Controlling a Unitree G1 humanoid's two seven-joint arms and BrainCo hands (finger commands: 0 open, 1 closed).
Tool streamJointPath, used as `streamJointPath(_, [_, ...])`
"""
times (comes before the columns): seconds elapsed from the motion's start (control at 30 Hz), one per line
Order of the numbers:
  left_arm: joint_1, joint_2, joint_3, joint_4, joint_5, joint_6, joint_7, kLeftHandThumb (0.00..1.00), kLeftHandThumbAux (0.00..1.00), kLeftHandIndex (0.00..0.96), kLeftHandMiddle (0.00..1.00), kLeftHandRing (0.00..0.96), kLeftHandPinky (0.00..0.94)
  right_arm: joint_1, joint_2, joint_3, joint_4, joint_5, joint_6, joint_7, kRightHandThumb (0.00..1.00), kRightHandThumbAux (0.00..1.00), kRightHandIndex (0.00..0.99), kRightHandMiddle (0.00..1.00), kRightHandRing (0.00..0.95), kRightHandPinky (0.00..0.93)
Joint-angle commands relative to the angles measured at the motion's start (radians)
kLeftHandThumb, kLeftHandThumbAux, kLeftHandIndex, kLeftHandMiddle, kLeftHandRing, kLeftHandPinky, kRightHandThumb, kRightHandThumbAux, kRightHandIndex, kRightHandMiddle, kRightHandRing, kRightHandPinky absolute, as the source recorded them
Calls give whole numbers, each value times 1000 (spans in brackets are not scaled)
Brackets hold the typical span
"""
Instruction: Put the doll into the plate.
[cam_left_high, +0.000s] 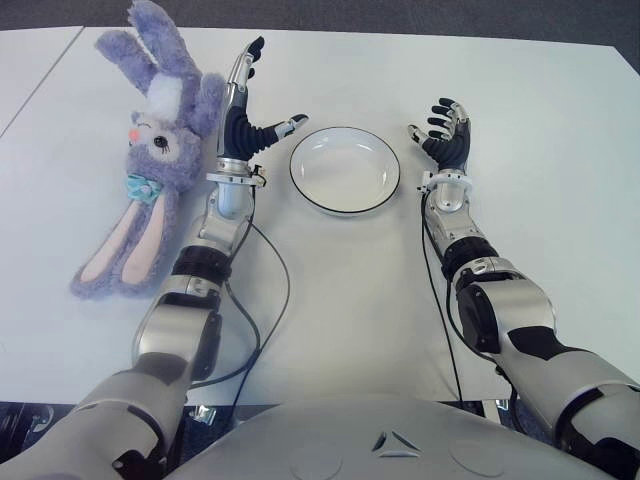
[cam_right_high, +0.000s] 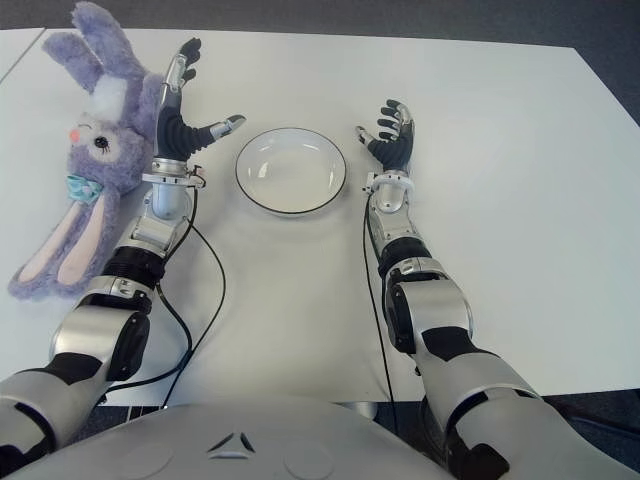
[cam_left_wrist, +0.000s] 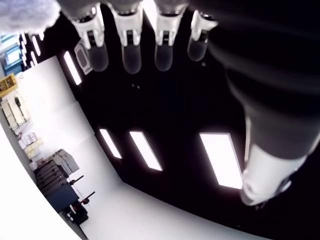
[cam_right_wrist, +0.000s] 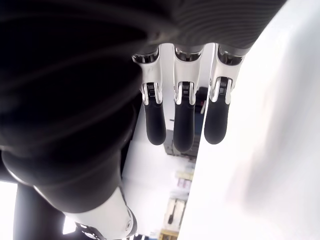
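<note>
The left hand (cam_left_high: 243, 112) is up beside the doll (cam_left_high: 150, 150), with its fingers (cam_left_wrist: 131, 45) stretched out straight and its thumb sticking out toward the plate (cam_left_high: 345, 169). It holds nothing. The doll is a fluffy purple bunny lying on the white table (cam_left_high: 560, 150), just on the outer side of the left hand, right against the backs of the fingers. Its long ears stretch back along the left arm.

The plate is white with a dark rim and sits between the two hands. There is nothing in it.

The right hand (cam_left_high: 445, 132) is just on the other side of the plate, fingers (cam_right_wrist: 183, 120) spread loosely and holding nothing.
</note>
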Motion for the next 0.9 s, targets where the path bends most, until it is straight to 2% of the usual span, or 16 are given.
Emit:
streamJointPath(0.03, [-57,81,-23,-7,84,-8,56,0,706,41,108,101,111,332,89,28,181,-43,49,0,280,922,205,271,285,320])
streamJointPath(0.23, [-116,171,7,50,60,-19,39,1,690,48,104,96,105,333,87,29,181,-44,47,2,279,921,203,266,279,308])
streamJointPath(0.43, [-107,256,9,51,85,3,55,0,644,38,92,80,73,332,88,27,183,-41,53,5,272,918,201,271,290,330])
streamJointPath(0.53, [-101,279,3,46,89,11,58,0,636,32,87,74,62,332,87,29,183,-44,53,3,273,918,200,273,292,327])
streamJointPath(0.7, [-38,343,12,-42,106,49,48,0,635,33,84,71,62,332,85,31,185,-46,52,6,272,918,200,275,295,326])
streamJointPath(0.9, [39,399,20,-173,141,186,-5,0,651,38,47,39,49,331,84,29,185,-44,50,13,273,913,202,280,302,332])
